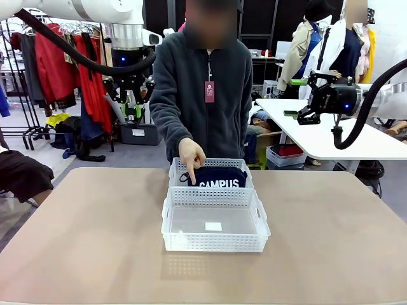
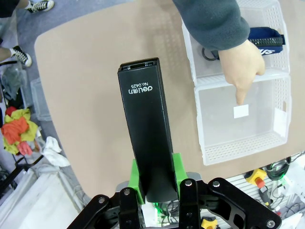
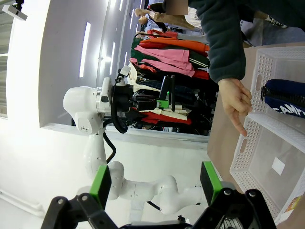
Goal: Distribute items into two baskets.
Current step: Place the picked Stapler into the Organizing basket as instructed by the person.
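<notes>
Two white lattice baskets stand long side to long side at the middle of the tan table (image 1: 82, 241): a near basket (image 1: 213, 243) and a far basket (image 1: 210, 162).

One navy pouch (image 1: 219, 178) lettered "CAMPUS" lies in the far basket. The near basket holds one small white label on its floor.

One black stapler (image 2: 145, 133) is off the table, clamped at one end between the green pads of the left gripper (image 2: 155, 174), with its other end pointing away from the wrist. In the front view this gripper hangs high above the table's far left part, well apart from both baskets.

The right gripper (image 3: 156, 177) is held in the air off the table's far right side, fingers spread wide with nothing between them.

One hand of the person (image 1: 191, 152) reaches from the far side, index finger pointing down near the line where the two baskets meet. Contact cannot be told.
</notes>
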